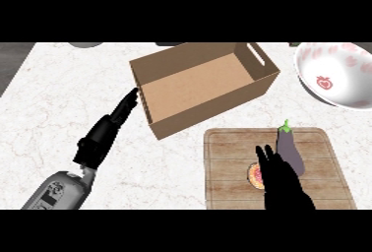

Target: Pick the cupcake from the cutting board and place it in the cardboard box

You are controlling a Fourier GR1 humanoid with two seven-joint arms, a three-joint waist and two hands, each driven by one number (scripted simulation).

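Right hand (283, 184) of mine is hanging over the cutting board (225, 162), fingers stretched straight and holding nothing. The cupcake (254, 175) is sitting on the board, peeking out at the hand's left edge, near the eggplant (291, 150). Left hand (102, 135) is lying straight-fingered too, its tips right at the cardboard box's (210, 83) left wall.
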